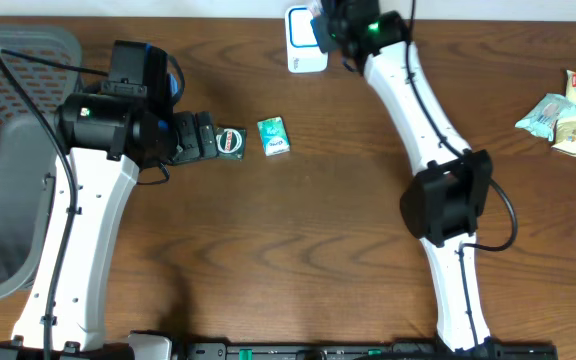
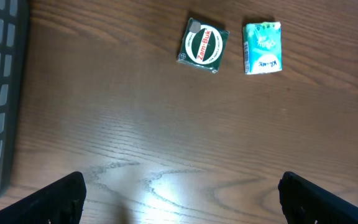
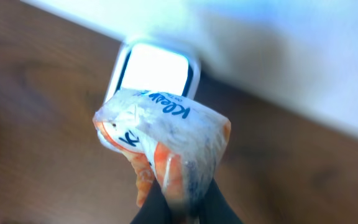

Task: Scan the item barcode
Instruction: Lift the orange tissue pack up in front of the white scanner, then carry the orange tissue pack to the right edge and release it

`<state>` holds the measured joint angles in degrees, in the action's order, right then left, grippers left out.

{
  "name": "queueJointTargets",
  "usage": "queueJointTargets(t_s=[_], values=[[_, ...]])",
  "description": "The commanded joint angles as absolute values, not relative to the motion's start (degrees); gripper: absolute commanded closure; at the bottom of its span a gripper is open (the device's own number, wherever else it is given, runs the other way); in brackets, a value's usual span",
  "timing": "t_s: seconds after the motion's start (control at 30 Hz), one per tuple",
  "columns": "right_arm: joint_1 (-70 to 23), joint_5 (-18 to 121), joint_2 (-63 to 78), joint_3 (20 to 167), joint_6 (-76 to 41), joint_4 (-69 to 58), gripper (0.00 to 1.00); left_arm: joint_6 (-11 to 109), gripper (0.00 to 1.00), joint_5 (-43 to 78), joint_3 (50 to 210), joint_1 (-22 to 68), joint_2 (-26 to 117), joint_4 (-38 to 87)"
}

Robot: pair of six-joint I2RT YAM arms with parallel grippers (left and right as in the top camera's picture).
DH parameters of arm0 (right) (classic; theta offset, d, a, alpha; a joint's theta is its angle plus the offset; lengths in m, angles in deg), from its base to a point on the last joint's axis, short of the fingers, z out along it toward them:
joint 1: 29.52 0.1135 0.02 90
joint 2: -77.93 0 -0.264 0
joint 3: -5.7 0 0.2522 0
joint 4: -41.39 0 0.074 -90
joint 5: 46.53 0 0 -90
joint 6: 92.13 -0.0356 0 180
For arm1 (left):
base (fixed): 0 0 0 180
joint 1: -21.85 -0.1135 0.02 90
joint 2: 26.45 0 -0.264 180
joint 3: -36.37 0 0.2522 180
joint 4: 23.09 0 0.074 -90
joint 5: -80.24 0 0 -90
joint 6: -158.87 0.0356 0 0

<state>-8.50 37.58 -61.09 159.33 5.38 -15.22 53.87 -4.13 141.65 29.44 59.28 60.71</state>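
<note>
The right end effector (image 3: 179,208) grasps a Kleenex tissue pack (image 3: 163,134) before the scanner (image 3: 157,68); the left end effector (image 2: 182,199) hangs released above the surface (image 2: 166,124).

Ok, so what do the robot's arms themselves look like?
Both the left arm and right arm have smooth white links, boxy black joint housings and thin black cables. The fingers are black; a green light glows near the right wrist.
</note>
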Motion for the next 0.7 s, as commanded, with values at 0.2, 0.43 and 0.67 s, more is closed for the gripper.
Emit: queueJointTargets(t_s=[0.2, 0.43, 0.67], values=[[-5.4, 29.0, -66.3, 155.9, 36.1, 5.8, 0.99, 54.0, 0.02, -4.5, 141.8, 29.3, 59.3, 60.8], [-5.0, 25.9, -69.3, 155.8, 47.3, 6.4, 0.99, 54.0, 0.02, -4.5, 141.8, 29.3, 59.3, 60.8], [-5.2, 22.4, -69.7, 155.8, 47.3, 6.9, 0.99, 54.0, 0.02, -4.5, 141.8, 29.3, 59.3, 60.8]])
